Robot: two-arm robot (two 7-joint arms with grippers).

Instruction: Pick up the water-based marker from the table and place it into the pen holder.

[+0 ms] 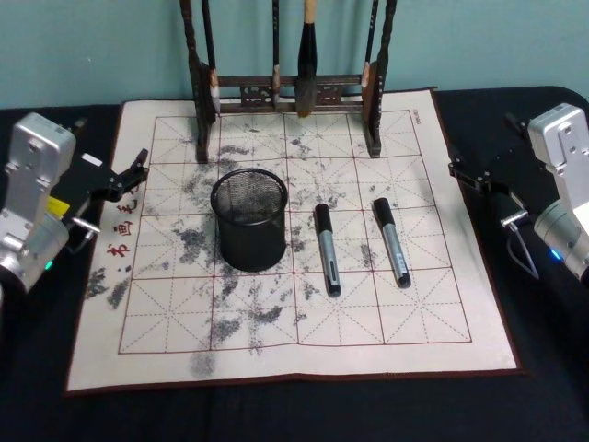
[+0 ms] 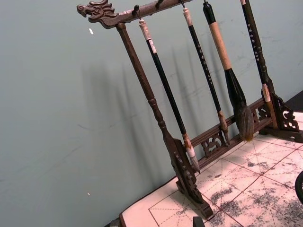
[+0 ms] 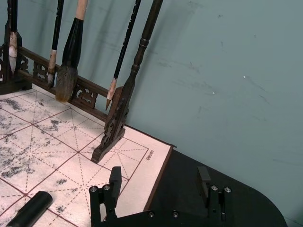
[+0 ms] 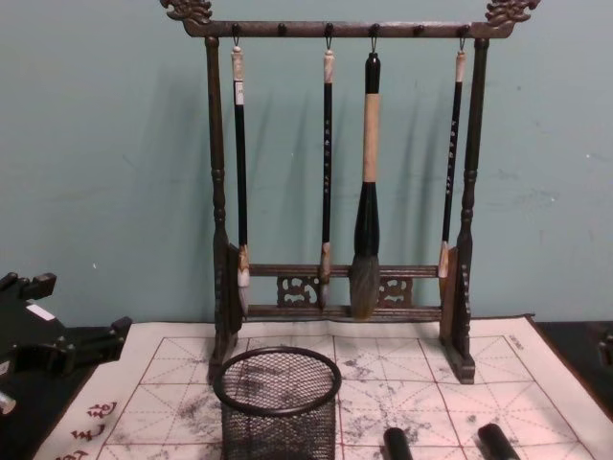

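Two black-and-grey markers lie side by side on the white mat, one (image 1: 327,249) near the middle and one (image 1: 391,241) to its right; their far ends (image 4: 397,444) (image 4: 498,441) show in the chest view. The pen holder (image 1: 249,221) (image 4: 278,402), a round black mesh cup, stands upright left of them. My left gripper (image 1: 140,166) (image 4: 81,311) hovers open at the mat's left edge, holding nothing. My right gripper (image 1: 457,170) (image 3: 159,182) is open over the mat's right edge, with one marker's end (image 3: 28,210) off to its side.
A tall dark wooden brush rack (image 1: 285,92) (image 4: 345,192) hung with several calligraphy brushes stands at the back of the mat, before a teal wall. The mat (image 1: 304,341) is smudged with grey ink. Dark tabletop (image 1: 543,368) surrounds it.
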